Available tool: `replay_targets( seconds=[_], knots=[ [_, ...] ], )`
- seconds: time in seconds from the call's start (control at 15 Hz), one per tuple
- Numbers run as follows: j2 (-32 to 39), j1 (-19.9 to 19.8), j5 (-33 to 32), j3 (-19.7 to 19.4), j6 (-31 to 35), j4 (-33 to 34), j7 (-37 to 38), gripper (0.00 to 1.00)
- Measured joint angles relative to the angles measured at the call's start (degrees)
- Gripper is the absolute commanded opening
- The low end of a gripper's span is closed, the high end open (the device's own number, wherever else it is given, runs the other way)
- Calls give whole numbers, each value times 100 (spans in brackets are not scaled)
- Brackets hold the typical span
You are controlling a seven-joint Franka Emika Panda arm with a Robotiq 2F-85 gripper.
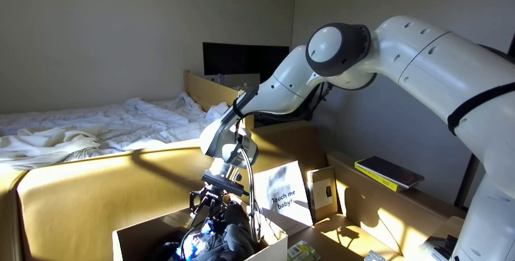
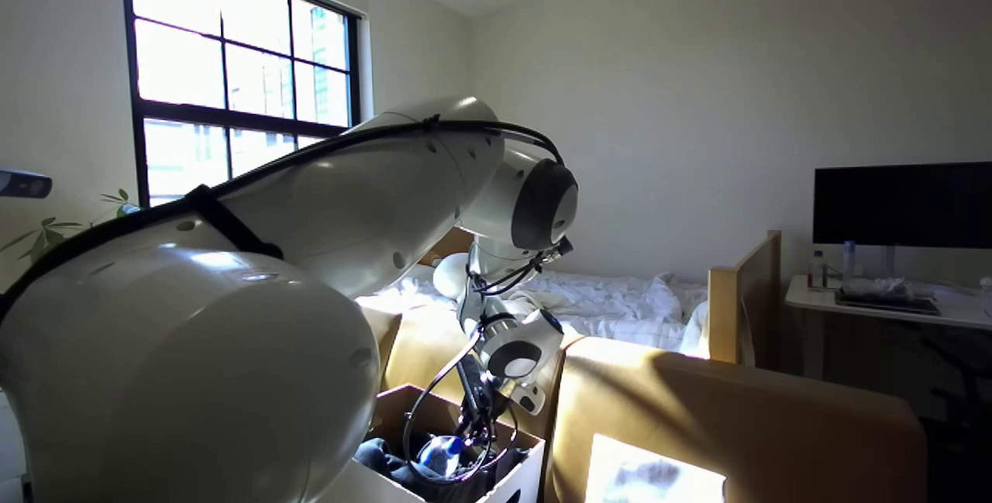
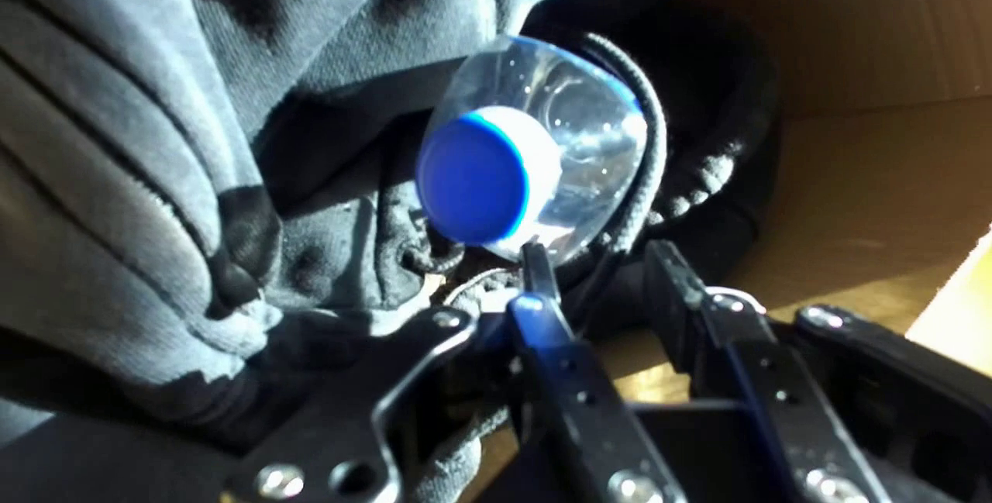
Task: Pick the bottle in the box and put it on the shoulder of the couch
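Observation:
The bottle is clear plastic with a blue cap. It lies tilted among dark cloth in the box, its cap toward the wrist camera. It also shows in both exterior views. The cardboard box stands on the couch, and the exterior view shows its inner wall. My gripper points down into the box, open, with nothing between its fingers. Its left fingertip overlaps the bottle's lower edge beside the cap; I cannot tell if they touch. The couch's back has a flat top.
Dark clothing and a cord surround the bottle. A white printed card and a framed picture lean on the couch beside the box. A dark book lies on the couch arm. A bed stands behind.

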Motion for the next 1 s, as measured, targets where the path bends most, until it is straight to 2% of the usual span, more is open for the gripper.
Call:
replay_targets(
  seconds=[0.27,0.33,0.73,1.0],
  knots=[
    [-303,-10,10,1,0,-391,-30,94],
    [-350,-10,20,1,0,-488,-41,98],
    [-377,-19,427,31,0,-943,-493,100],
    [-385,-18,603,-5,94,-1006,-611,100]
  ],
)
